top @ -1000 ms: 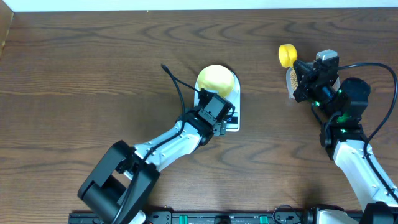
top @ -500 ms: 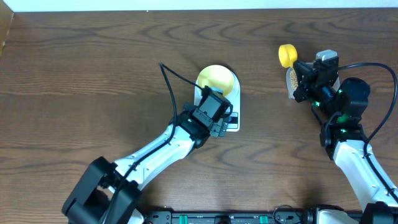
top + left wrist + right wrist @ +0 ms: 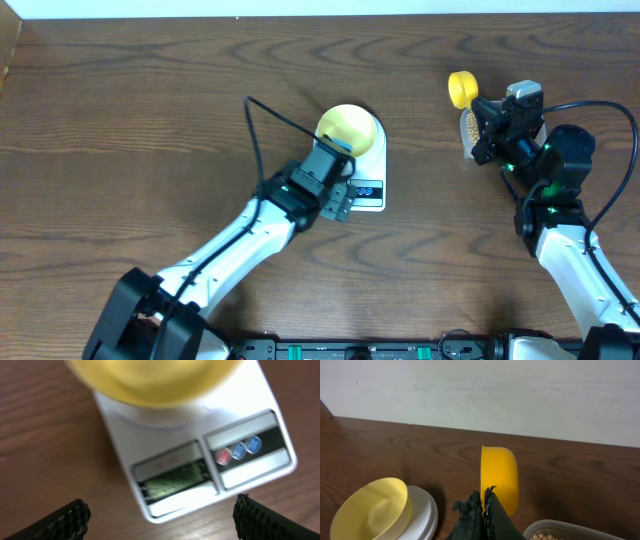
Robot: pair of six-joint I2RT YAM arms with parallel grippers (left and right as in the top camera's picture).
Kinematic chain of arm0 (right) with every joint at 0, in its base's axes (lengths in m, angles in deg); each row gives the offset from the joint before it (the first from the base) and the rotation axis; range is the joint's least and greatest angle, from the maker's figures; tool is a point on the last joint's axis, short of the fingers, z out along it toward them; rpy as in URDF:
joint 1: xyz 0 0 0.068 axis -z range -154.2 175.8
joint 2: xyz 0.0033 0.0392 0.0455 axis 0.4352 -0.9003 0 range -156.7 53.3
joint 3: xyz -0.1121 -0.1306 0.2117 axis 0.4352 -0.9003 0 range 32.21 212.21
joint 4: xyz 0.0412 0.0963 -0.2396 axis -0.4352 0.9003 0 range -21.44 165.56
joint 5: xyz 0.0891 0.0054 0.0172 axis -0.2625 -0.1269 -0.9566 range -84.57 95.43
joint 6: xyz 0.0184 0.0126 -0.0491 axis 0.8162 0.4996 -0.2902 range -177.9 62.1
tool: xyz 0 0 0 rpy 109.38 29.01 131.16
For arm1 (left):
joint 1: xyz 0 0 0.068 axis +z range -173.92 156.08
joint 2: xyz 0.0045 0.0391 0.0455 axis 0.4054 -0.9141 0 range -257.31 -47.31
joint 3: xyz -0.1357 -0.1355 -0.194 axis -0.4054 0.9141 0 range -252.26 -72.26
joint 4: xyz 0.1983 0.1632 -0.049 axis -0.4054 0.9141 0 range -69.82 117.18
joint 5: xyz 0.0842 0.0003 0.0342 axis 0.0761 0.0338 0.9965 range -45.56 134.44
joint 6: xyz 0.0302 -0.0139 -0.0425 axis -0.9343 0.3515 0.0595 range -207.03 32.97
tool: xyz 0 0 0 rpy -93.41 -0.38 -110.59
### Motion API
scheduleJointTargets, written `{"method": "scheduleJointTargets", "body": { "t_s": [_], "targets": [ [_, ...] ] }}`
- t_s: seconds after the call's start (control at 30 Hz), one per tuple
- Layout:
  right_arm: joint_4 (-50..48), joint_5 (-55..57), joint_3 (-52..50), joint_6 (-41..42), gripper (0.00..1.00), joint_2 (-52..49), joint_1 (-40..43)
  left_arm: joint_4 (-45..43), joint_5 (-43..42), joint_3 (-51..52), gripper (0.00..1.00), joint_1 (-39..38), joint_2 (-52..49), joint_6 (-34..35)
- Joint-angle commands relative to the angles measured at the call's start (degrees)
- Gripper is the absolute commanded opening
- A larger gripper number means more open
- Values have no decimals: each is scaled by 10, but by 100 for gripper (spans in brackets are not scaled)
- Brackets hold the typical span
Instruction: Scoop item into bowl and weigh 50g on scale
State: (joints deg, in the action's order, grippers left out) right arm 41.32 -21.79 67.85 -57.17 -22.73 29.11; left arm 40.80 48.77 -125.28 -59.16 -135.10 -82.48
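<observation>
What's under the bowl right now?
The white scale: the bowl sits on its round platform. The screen and buttons show in front. The bowl covers the platform's middle, and the reading is blurred.

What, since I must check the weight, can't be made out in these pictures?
- Reading on the scale: blurred in the left wrist view, too small overhead.
- Fill of the tub: cut off by the bottom edge in the right wrist view, mostly hidden by the right arm overhead.
- Contents of the scoop: the right wrist view shows only its outside.
</observation>
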Motion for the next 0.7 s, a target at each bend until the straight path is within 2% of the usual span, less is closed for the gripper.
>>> {"method": "scheduleJointTargets", "body": {
  "t_s": [0.0, 0.1, 0.67],
  "targets": [
    [-1, -1, 7, -13, 1, -2, 3, 1, -13, 3, 93, 20, 17, -23],
    [1, -1, 7, -13, 1, -2, 3, 1, -39, 3, 93, 24, 17, -42],
    [8, -1, 7, -41, 1, -2, 3, 1, -39, 3, 94, 24, 17, -56]
  ]
}}
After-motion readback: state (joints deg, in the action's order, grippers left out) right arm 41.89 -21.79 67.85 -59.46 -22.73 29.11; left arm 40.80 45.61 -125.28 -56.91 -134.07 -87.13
